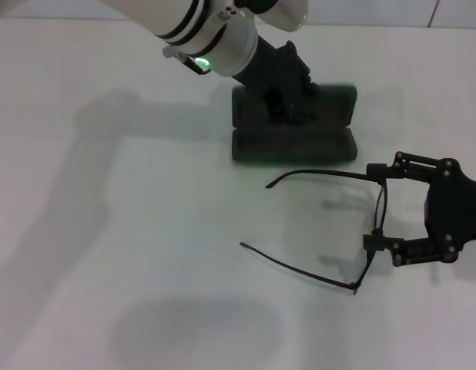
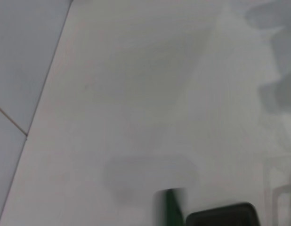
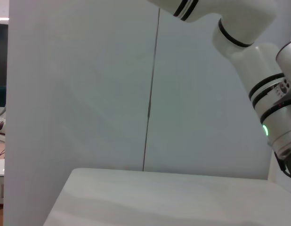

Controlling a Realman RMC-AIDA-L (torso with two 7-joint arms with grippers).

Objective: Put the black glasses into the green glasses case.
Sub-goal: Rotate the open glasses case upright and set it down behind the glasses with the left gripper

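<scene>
The green glasses case (image 1: 292,145) lies at the far middle of the white table, seen as two long dark green halves, one behind the other. My left gripper (image 1: 288,100) is above its rear half, and a green edge of the case (image 2: 173,207) shows in the left wrist view. The black glasses (image 1: 323,174) are in front of the case to the right, with both temple arms stretched out to the left. My right gripper (image 1: 374,205) is open, its jaws well above the upper part of the glasses' front.
The white table (image 1: 107,231) spreads wide to the left and front. My left arm (image 3: 258,70) reaches in from the far left above the case. A pale wall stands behind the table's far edge.
</scene>
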